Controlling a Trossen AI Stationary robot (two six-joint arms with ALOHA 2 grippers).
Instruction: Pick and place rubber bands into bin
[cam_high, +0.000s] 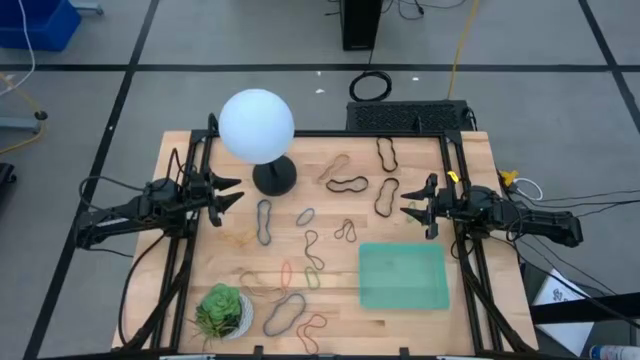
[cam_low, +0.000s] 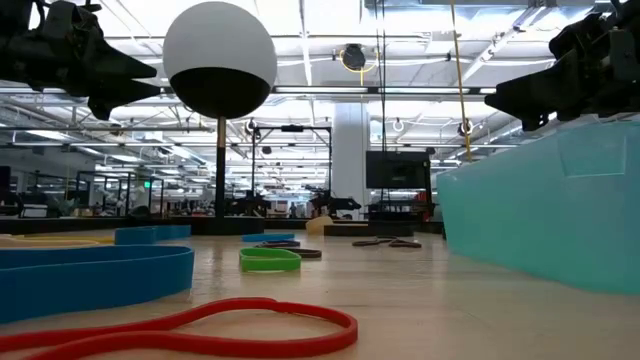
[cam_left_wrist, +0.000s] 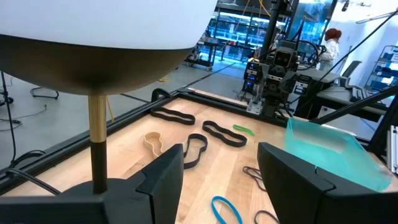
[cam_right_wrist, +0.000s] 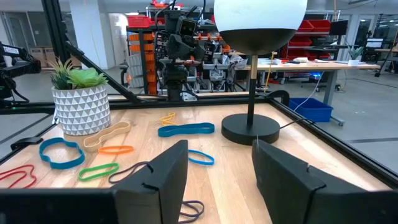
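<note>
In the high view the left gripper (cam_high: 232, 194) sits at centre left of the frame, just left of the lamp (cam_high: 257, 125), whose white globe and black base stand in the upper middle. Its fingers are spread apart and hold nothing; the left wrist view shows both dark fingers (cam_left_wrist: 163, 180) with bands on the wood between them. The right gripper (cam_high: 413, 207) sits at centre right, pointing toward the middle, above the bin's upper right corner in the frame. Its fingers are also parted and empty, as the right wrist view shows (cam_right_wrist: 217, 177).

The bin (cam_high: 403, 277) lies at lower right of the high view, a mint-green tray flat on the table (cam_high: 470, 160), and no band can be made out inside it. In the low view its wall (cam_low: 545, 215) fills the right side.

The bands (cam_high: 312, 250) lie scattered over the middle of the table, from the upper centre down to the bottom edge, all outside the bin. A dark band (cam_high: 387, 195) lies just left of the right gripper, and a blue one lies below the lamp base. A plant (cam_high: 222, 309) in a white pot stands at lower left, with bands beside it. In the low view a red band (cam_low: 190, 330) lies across the foreground, with a blue band (cam_low: 95, 275) at left.
</note>
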